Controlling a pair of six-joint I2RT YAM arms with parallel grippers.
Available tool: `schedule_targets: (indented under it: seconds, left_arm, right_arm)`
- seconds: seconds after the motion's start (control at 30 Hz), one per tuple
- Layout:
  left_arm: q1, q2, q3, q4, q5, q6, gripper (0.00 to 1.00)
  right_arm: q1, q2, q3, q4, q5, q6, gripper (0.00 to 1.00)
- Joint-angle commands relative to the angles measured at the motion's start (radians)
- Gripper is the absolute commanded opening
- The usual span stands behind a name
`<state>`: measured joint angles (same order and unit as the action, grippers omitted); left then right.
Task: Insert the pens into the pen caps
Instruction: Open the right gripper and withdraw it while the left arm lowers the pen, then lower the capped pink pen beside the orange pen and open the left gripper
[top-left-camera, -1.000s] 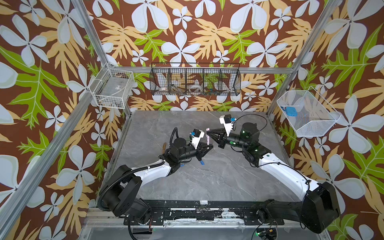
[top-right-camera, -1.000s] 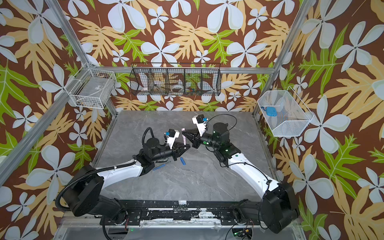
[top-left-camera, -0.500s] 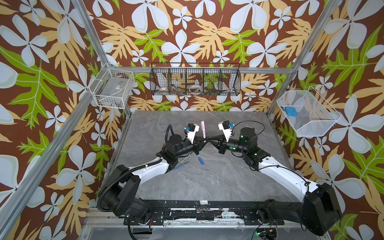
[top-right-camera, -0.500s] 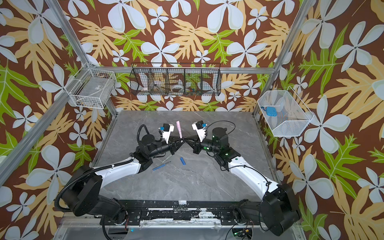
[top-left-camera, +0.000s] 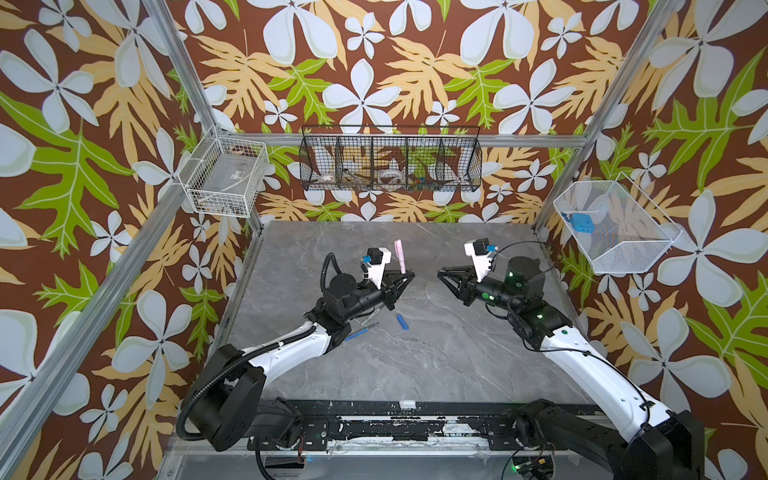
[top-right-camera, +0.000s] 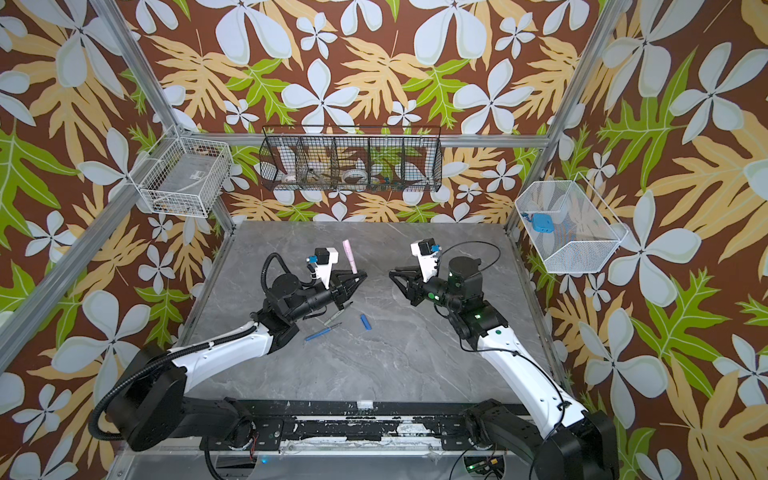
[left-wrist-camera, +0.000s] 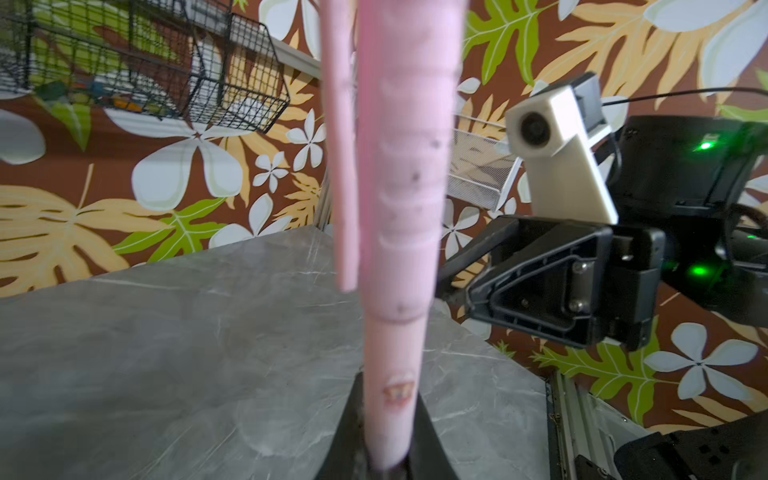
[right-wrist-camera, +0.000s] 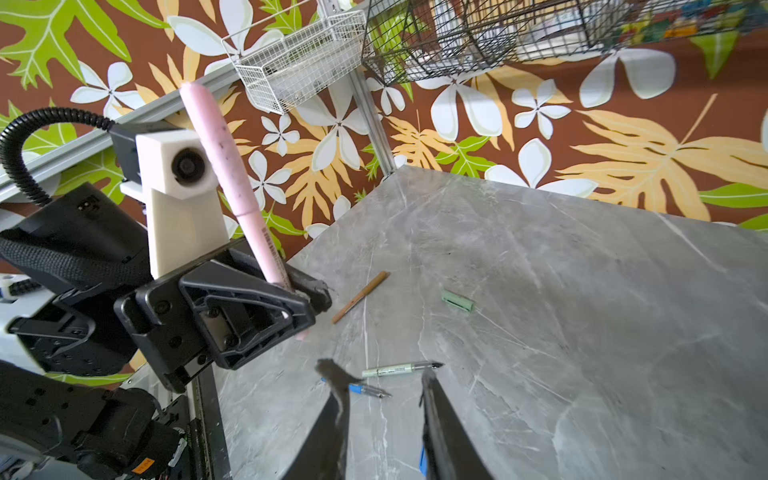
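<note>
My left gripper (top-left-camera: 409, 275) is shut on the lower body of a pink pen (top-left-camera: 401, 263), held upright above the table. A pink pen cap (left-wrist-camera: 411, 166) sits on the pen's upper end. My right gripper (top-left-camera: 441, 275) hangs open and empty a short way to the right, facing the left one. Below the left arm on the table lie a blue pen (top-left-camera: 360, 331), a grey-green pen (top-right-camera: 338, 312) and a blue pen cap (top-left-camera: 401, 322). The right wrist view also shows a brown pen (right-wrist-camera: 360, 297) and a light green pen cap (right-wrist-camera: 457, 301) lying flat.
A grey marble-look table (top-left-camera: 436, 365) carries everything. On the walls hang a black wire basket (top-left-camera: 390, 164) at the back, a white wire basket (top-left-camera: 226, 180) on the left and another white basket (top-left-camera: 611, 226) on the right.
My right gripper has opened, let go at the pink pen's top and drawn back to the right. The left gripper keeps the pink pen upright, shifted slightly left.
</note>
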<state>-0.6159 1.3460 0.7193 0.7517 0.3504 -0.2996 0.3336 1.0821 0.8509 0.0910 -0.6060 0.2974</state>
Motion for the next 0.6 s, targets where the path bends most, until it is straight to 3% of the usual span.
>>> schedule_targets:
  seconds: [0.0, 0.2, 0.33, 0.57]
  left_arm:
    - [0.004, -0.050, -0.007, -0.183, -0.151, 0.078, 0.00]
    - [0.051, -0.154, -0.026, -0.398, -0.345, 0.081, 0.00]
    - [0.146, -0.201, -0.046, -0.498, -0.389, 0.046, 0.00]
    - [0.308, -0.134, -0.048, -0.664, -0.483, 0.012, 0.00]
  right_arm:
    - [-0.019, -0.008, -0.005, -0.008, 0.038, -0.018, 0.39]
    - [-0.022, 0.009, -0.012, 0.029, 0.045, -0.027, 0.47]
    - [-0.024, 0.038, 0.006, 0.020, 0.041, -0.042, 0.48]
    - [-0.024, 0.093, 0.007, 0.024, 0.042, -0.042, 0.49]
